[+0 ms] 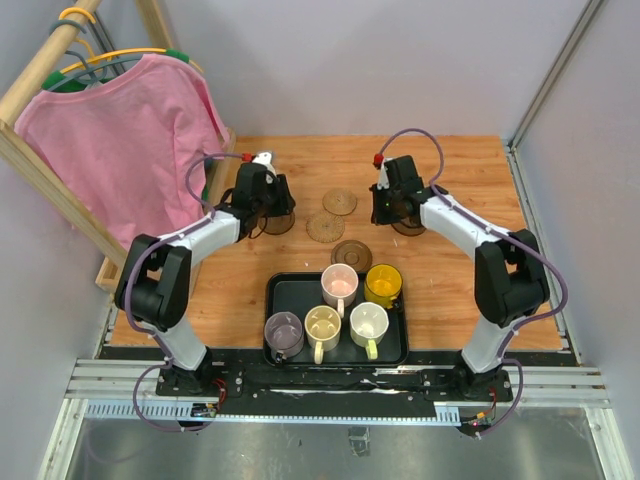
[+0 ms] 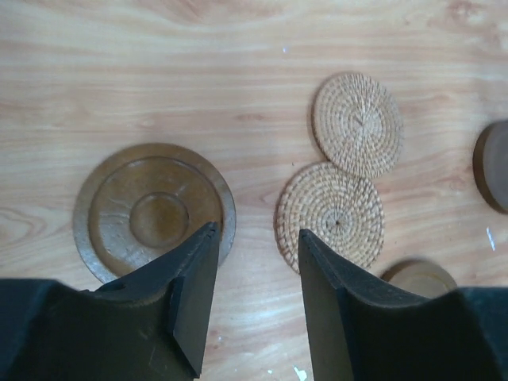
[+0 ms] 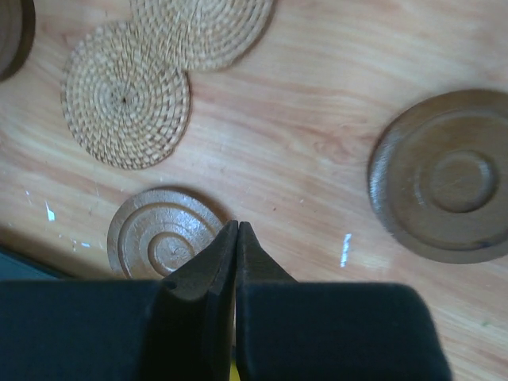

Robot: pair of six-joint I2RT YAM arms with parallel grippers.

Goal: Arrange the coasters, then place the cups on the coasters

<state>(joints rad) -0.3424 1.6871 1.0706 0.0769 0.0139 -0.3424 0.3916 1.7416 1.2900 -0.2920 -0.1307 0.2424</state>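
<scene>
While the left gripper is held with its jaws partly apart and nothing between them, a dark wooden coaster is seen flat on the table just to the left of its tips. One fingertip is overlapped with the disc's rim in the wrist view; whether contact is made cannot be told.

The right gripper is pressed fully closed and empty. A ridged coaster is found just left of its tips and a second dark coaster well off to its right. Two woven coasters, touching each other, are placed ahead and to the right of the left gripper.

A slip is judged the main risk: a thin flat disc offers little edge, so it may be skidded rather than lifted. The touching woven pair may be dragged together if only one is taken. With closed jaws the ridged coaster can only be pushed, perhaps against the tray.

No long axis or heading is offered by the round, flat discs. The cups are kept upright in the tray behind both grippers, crowded, so neighbours may be knocked.
</scene>
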